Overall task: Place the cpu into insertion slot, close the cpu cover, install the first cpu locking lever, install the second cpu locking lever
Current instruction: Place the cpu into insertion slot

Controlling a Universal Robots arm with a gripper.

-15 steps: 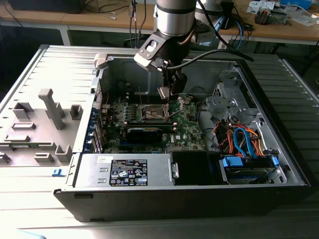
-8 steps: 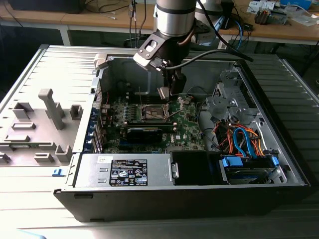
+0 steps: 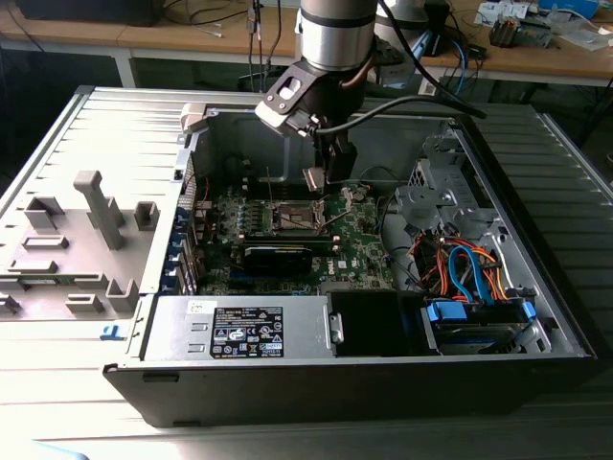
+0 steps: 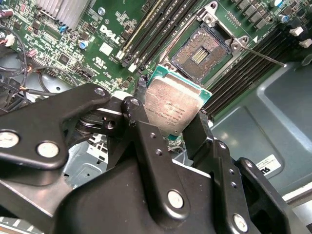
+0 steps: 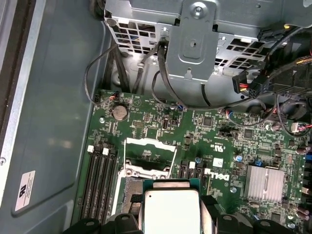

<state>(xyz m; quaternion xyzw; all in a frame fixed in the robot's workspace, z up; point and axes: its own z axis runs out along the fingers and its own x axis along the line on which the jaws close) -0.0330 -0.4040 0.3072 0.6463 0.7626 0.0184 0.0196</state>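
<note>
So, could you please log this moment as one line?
gripper: shut on cpu | cpu: aloft, not seated | insertion slot: uncovered, empty

Open computer case (image 3: 335,388) on a ribbed grey worktop (image 3: 124,134). Holds a green motherboard (image 3: 359,254) at the middle and a grey power supply box (image 3: 239,328) with a black label along the near wall. Toward the exterior view's right, orange and blue cables (image 3: 469,268) above a blue drive bracket (image 3: 476,311). Outside the case, on the exterior view's left, a grey plastic fixture (image 3: 86,230) with upright posts. In the first wrist view, a coin battery (image 5: 119,112), long black memory slots (image 5: 100,180), a finned silver heatsink (image 5: 264,184) and a perforated metal cage (image 5: 195,39).
</note>
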